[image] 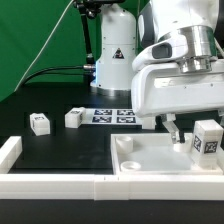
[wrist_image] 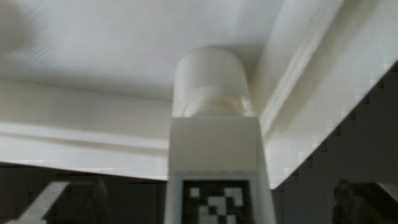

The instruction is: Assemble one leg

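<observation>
A leg, a small white block with a square tag, stands upright at the right end of the large white panel. My gripper is low over it and straddles it. In the wrist view the leg runs between my fingers, its round end against the panel. A dark gap shows on each side of the leg, so the jaws stand open around it without touching. Two more legs lie on the black table at the exterior view's left.
The marker board lies flat behind the panel. A white rail runs along the front edge, with a short white piece at the exterior view's left. The robot base and cables stand at the back.
</observation>
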